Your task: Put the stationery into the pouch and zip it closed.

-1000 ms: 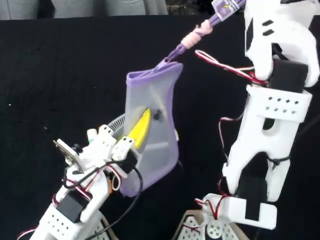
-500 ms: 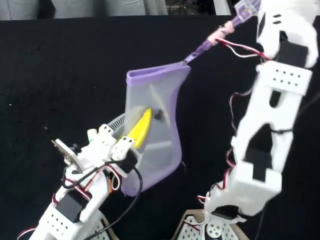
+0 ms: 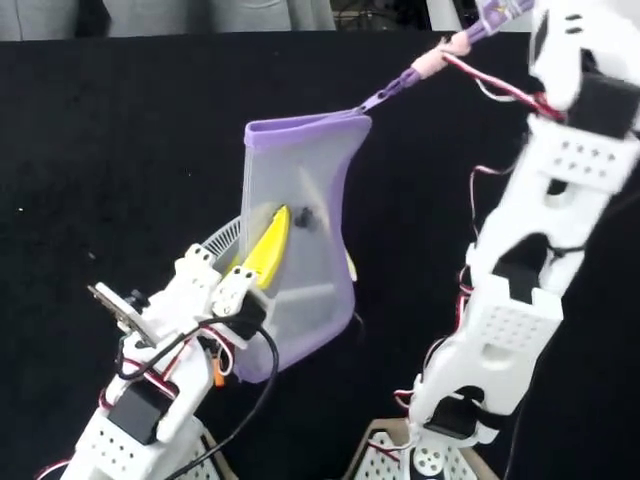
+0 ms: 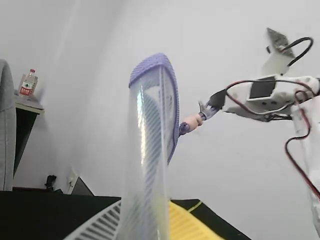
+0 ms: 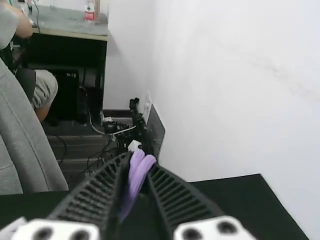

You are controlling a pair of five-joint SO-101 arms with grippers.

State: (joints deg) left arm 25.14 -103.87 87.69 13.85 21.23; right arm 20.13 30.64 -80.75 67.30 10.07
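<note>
My right gripper (image 5: pixel 136 163) was clamped on the purple pull cord (image 5: pixel 131 186), the cord pinched flat between the two ridged black fingers (image 5: pixel 95 192). From above, that gripper (image 3: pixel 503 8) sat high at the far right edge of the table, and the cord (image 3: pixel 400 88), with a pink bead (image 3: pixel 430 62) on it, ran taut and slanting down to the top corner of the pouch (image 3: pixel 300 190).

My left gripper (image 3: pixel 238 272) was closed on the pouch's lower near side, gripping its wall. The pouch stood upright between my two arms – translucent, with a purple band along its top edge and purple trim down its sides. My left wrist camera looked up along its wall (image 4: pixel 150 150) to that band.

In front of it, a yellow piece at my left gripper leaned at a slant, with a small dark item (image 3: pixel 304 216) just beside its upper end. Whether the zip was fully drawn I could not tell.

The black table (image 3: pixel 100 150) lay beneath.
</note>
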